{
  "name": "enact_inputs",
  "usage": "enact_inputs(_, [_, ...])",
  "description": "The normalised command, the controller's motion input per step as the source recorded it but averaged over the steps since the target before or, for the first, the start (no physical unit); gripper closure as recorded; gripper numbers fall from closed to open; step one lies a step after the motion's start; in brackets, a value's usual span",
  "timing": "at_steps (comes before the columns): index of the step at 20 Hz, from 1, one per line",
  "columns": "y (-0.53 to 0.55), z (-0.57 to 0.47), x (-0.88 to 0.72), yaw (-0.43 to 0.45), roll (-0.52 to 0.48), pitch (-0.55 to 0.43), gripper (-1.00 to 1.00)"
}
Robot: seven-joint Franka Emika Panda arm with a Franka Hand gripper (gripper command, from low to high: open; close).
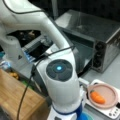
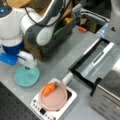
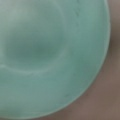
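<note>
— So where is your end effector (image 2: 27, 67) right now?

— Low over the green plate (image 2: 26, 76), at a front view's left, on the grey counter (image 2: 57, 62). My wrist view is filled by that plate (image 3: 50, 57), with only a strip of counter at the right. Whether my fingers are spread or closed, I cannot tell; they don't show.

— What worries you?

— I'm so close that a small drop could press the plate's rim and tip or skid it. It looks smooth, so I judge it would slide easily.

— Anything nearby to hit?

— A pink pan (image 2: 53, 96) with a carrot (image 2: 48, 89) sits on a white induction cooker, near the green one. A sideways swing could knock it. The oven's open door (image 2: 96, 62) lies well apart, though my elbow hangs over that side in a front view (image 1: 60, 68).
</note>
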Motion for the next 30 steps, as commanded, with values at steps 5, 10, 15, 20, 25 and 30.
enact_inputs(5, [-0.17, 0.08, 0.28, -0.137, 0.124, 0.064, -1.0])
enact_inputs(10, [-0.14, 0.04, 0.24, -0.14, 0.105, 0.044, -1.0])
enact_inputs(15, [-0.12, -0.05, 0.22, -0.144, 0.067, 0.019, -1.0])
enact_inputs(20, [-0.1, -0.01, 0.19, -0.125, 0.053, 0.007, -1.0])
enact_inputs(25, [-0.07, -0.01, 0.15, -0.126, 0.049, -0.004, -1.0])
enact_inputs(30, [-0.04, -0.03, 0.13, -0.136, 0.024, -0.014, -1.0])
